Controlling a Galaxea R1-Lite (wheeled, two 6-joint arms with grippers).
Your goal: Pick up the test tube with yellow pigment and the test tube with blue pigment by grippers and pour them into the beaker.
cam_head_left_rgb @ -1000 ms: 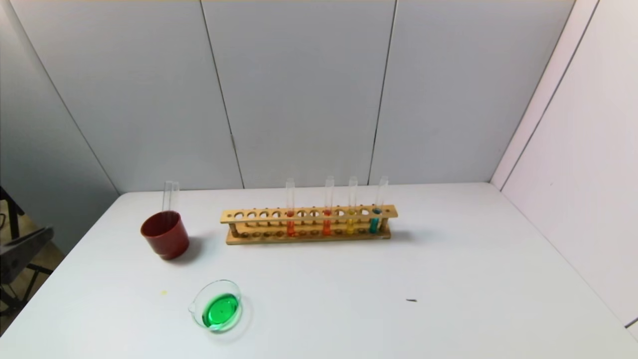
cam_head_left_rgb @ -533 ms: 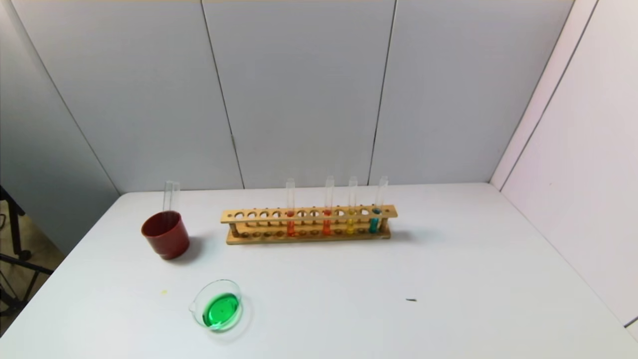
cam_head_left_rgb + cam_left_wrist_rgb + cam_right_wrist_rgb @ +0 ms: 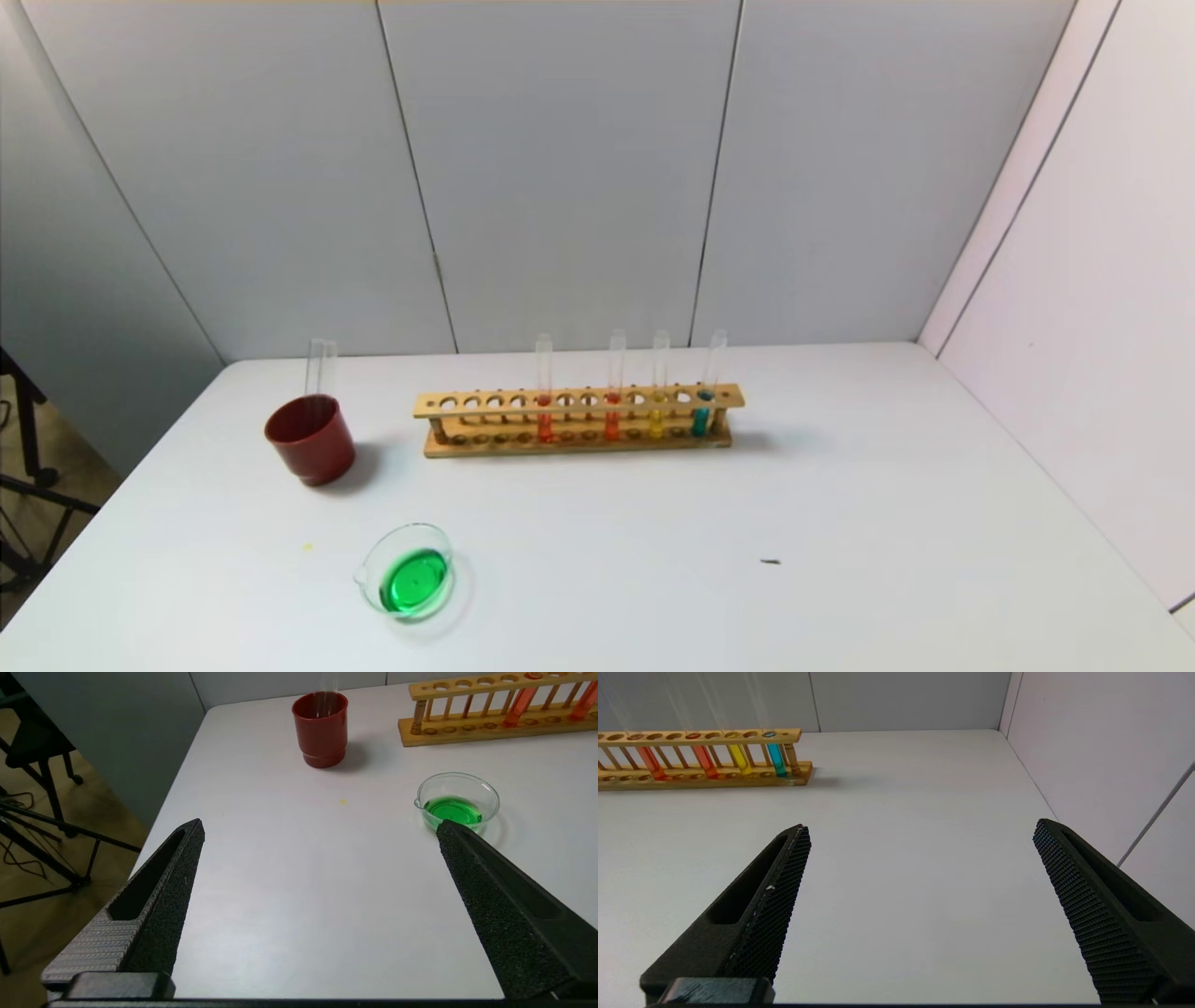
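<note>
A wooden rack (image 3: 579, 419) stands at the back of the white table. In it stand two orange-red tubes, the test tube with yellow pigment (image 3: 658, 411) and the test tube with blue pigment (image 3: 702, 411) at its right end; both also show in the right wrist view, yellow (image 3: 739, 759) and blue (image 3: 776, 759). The beaker (image 3: 408, 570) holds green liquid near the front left and shows in the left wrist view (image 3: 457, 802). My left gripper (image 3: 317, 830) is open and empty, near the beaker. My right gripper (image 3: 920, 830) is open and empty over bare table. Neither shows in the head view.
A dark red cup (image 3: 310, 439) with clear tubes standing in it sits left of the rack. A small dark speck (image 3: 770, 562) lies on the table front right. Grey walls close the back and right. The table's left edge drops to floor with stands (image 3: 42, 826).
A dark shape at the head view's left edge has drawn back out of sight. Rack, cup and beaker have not moved.
</note>
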